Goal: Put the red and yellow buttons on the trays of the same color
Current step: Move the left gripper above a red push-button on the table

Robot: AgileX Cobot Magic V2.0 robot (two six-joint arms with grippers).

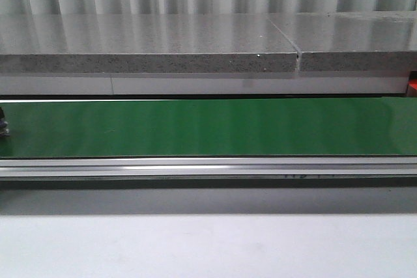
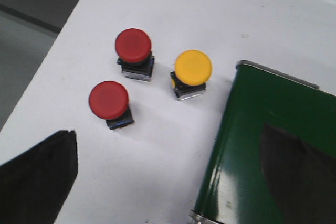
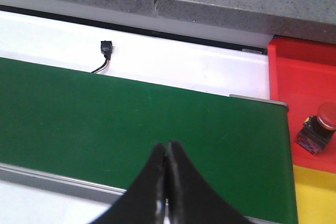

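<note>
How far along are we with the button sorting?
Done: one red button sits on the red tray. In hand: nothing; the right claw is shut and empty. Left: two red buttons and a yellow button wait on the table.

- Three buttons, two red (image 2: pixel 108 99) (image 2: pixel 133 44) and one yellow (image 2: pixel 193 67), stand apart on the white tabletop (image 2: pixel 173 3), gaps between them.
- The green belt (image 2: pixel 262 145) edge lies just beside the yellow one.
</note>
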